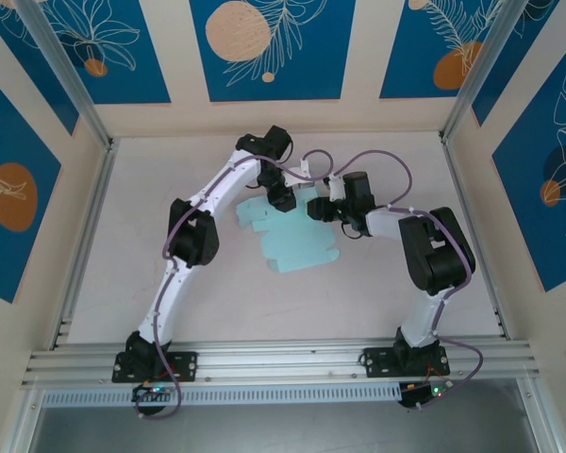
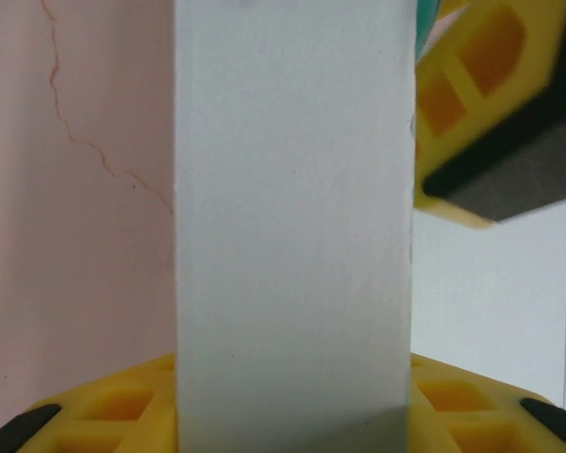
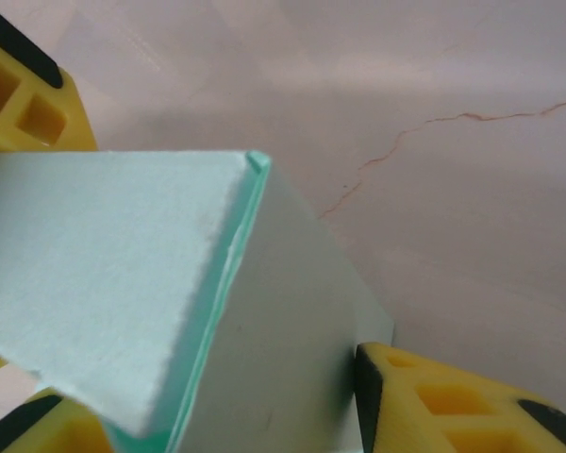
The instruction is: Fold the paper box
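Where the left tool [image 1: 281,196] and the right tool [image 1: 319,209] met over the worktop [image 1: 377,293], the paper box [image 1: 297,236] was seen as a pale mint die-cut sheet, partly folded and tabbed along its edges. Its long axis was laid diagonally, from beneath the left tool towards the near side of the right tool. A card panel was raised between each tool's jaws. Whether either tool was clamped could not be told.

paper box [image 1: 297,243] edge under left pincer [image 1: 281,198], right pincer [image 1: 321,209], grips unclear
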You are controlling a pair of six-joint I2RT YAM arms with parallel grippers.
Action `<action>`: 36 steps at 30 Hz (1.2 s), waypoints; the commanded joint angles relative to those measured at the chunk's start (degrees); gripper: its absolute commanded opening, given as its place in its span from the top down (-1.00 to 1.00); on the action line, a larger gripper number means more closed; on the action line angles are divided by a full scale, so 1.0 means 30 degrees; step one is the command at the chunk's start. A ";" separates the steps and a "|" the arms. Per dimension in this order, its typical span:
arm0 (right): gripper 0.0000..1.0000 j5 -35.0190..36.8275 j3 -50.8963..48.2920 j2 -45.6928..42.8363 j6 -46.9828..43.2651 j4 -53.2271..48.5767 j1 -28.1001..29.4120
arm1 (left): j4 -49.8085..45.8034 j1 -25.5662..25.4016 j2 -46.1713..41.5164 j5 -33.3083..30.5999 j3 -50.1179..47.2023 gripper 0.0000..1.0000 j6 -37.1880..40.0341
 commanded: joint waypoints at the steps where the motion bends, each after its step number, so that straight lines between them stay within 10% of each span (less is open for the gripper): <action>1: 0.24 -0.0277 0.0464 0.0114 -0.0147 0.1084 0.0371 | -0.1267 -0.0797 -0.0343 0.1719 -0.0279 0.15 0.0931; 18: 0.55 0.1636 0.0256 -0.0608 0.0208 0.1205 0.0778 | -0.1189 -0.0984 -0.0449 0.1465 -0.0250 0.11 0.0777; 36: 0.67 0.5139 0.0583 -0.2191 -0.2418 -0.2351 0.1625 | 0.2803 -0.0881 -0.3435 -0.1735 -0.0251 -0.68 -0.2263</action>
